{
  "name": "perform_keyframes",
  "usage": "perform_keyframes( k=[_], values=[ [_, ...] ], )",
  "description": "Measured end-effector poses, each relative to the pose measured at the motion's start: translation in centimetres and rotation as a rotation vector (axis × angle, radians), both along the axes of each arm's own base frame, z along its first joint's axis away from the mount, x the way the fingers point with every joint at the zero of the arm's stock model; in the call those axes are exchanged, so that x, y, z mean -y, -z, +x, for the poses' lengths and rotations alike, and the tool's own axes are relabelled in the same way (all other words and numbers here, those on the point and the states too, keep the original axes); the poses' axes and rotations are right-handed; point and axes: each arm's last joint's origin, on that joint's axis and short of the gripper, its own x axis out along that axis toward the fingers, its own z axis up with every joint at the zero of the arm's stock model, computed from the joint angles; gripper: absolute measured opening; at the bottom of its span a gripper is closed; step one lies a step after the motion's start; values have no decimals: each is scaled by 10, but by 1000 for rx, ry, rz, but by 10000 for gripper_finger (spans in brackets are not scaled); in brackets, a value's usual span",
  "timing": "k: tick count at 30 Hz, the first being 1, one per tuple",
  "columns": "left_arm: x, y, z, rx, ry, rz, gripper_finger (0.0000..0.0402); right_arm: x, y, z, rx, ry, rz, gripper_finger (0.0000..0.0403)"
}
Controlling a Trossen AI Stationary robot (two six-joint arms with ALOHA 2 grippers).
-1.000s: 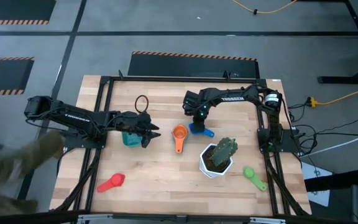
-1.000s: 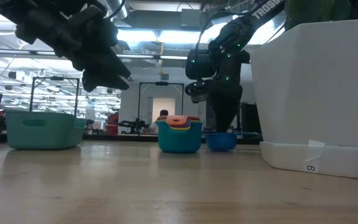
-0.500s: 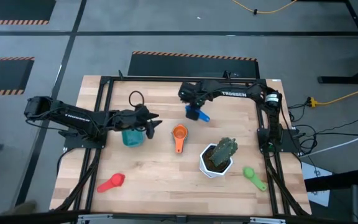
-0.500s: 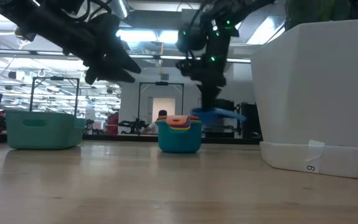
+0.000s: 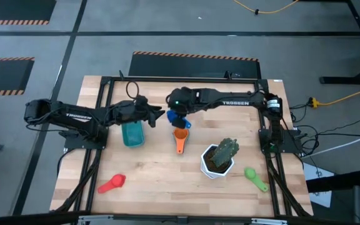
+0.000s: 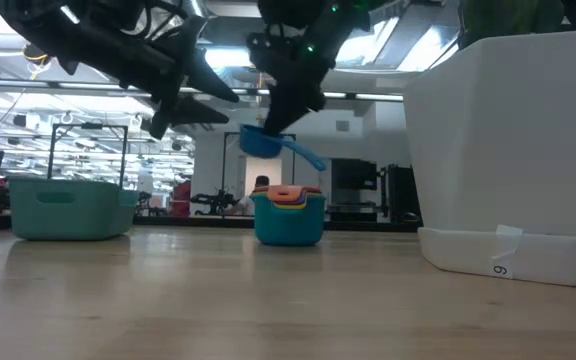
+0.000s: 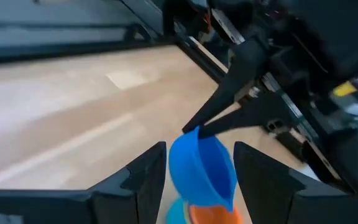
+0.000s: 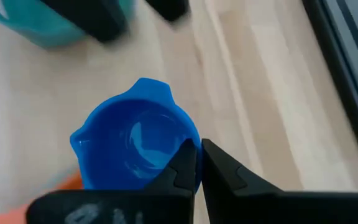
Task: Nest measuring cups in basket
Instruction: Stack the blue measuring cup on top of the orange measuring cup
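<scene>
Right gripper (image 5: 179, 119) pinched on blue cup (image 6: 264, 141) rim, airborne just above cup stack (image 6: 288, 218); handle trailing down and away from fingers. Left gripper (image 5: 157, 115) just beside, part open, empty, pointing at the cup. Basket (image 5: 132, 134) under left arm, well left of the held cup; contents hidden. Stack: teal cup outermost, orange (image 5: 180, 134) and red nested inside. Red cup (image 5: 112, 183) and green cup (image 5: 254, 177) loose near front edge. Plant pot (image 5: 217, 160) close by, likely snag risk.
</scene>
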Motion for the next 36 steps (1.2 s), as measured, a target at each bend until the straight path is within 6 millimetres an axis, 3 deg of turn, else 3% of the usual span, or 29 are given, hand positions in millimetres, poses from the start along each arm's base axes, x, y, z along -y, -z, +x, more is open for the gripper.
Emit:
perform_keyframes(
  k=[14, 25, 36],
  values=[
    [-2, 1, 0, 27, 91, -116, 181, -31, -5, 9, 71, 41, -127, 16],
    [-2, 1, 0, 25, 86, -111, 173, -32, -7, 11, 102, 42, -130, 16],
    [-2, 1, 0, 24, 81, -110, 121, -32, -8, 12, 108, 41, -130, 16]
  ],
)
